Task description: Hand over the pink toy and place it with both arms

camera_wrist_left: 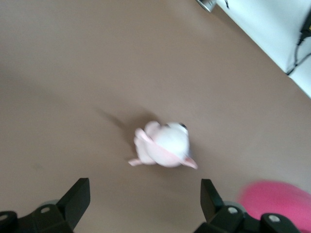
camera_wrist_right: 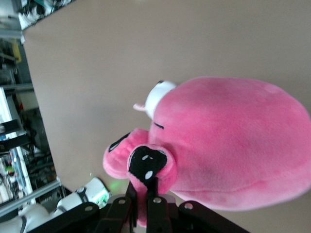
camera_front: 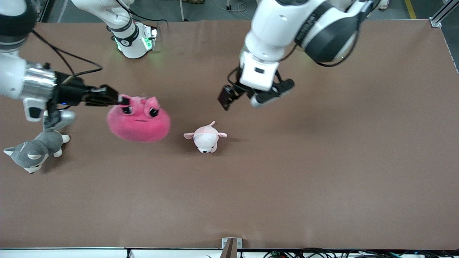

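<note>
Husky plush (camera_front: 34, 151): grey and white, lying on the table (camera_front: 287, 186) at the right arm's end; of all the toys it is the nearest to the front camera.
Pink toy (camera_front: 139, 120): large, round, hot pink, with black angry eyes that look up toward the front camera. It hangs in the air over the table, held at its top edge near one ear flap. In the right wrist view the pink toy (camera_wrist_right: 228, 145) fills about a third of the picture, and its eye patch sits just above the fingers.
Right gripper (camera_front: 120, 100): closed tightly on the plush of the pink toy; the right arm (camera_front: 21, 82) comes in from its end of the table. In the right wrist view the right gripper (camera_wrist_right: 145, 204) has its fingers pressed together with pink fabric between them.
Small pale plush (camera_front: 205, 138): pink and white animal, resting on the table, nearer to the front camera than the left gripper, and apart from the pink toy.
Left gripper (camera_front: 241, 99): in the air over the table, well above the small pale plush; its fingers stand wide apart and hold nothing. In the left wrist view the left gripper (camera_wrist_left: 146, 194) frames the small pale plush (camera_wrist_left: 165, 145) between its two fingers.
</note>
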Motion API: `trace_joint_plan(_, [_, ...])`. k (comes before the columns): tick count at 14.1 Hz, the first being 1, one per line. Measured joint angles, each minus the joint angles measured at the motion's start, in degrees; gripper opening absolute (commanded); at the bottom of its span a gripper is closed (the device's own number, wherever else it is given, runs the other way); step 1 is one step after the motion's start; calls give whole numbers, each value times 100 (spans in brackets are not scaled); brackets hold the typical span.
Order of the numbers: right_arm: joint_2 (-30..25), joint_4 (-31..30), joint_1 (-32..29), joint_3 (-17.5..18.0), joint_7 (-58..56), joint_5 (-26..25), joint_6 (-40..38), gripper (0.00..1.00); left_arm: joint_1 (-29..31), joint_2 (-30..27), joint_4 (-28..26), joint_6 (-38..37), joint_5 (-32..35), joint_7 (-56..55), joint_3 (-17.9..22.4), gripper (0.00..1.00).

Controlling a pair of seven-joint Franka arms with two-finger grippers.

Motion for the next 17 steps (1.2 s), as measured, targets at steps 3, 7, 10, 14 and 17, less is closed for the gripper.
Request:
trace_joint_plan(3, [338, 177, -540, -4, -467, -233, -102, 0, 646, -37, -8, -616, 63, 1125, 10, 100])
trace_joint_plan(7, [1010, 288, -1141, -7, -1497, -260, -148, 1, 1165, -37, -96, -1117, 771, 2298, 11, 100])
trace_joint_plan(10, [1378, 394, -1436, -5, -2091, -259, -300, 1, 1495, -49, -165, -1160, 874, 3023, 8, 100])
trace_joint_plan(14, [1612, 445, -1587, -2, -2666, -257, -723, 1, 2126, -154, -298, -1166, 885, 4094, -8, 100])
trace_joint_plan(17, [1793, 449, -1714, 3, -3069, -199, -807, 2, 2513, -344, -311, -1206, 872, 4795, -32, 100])
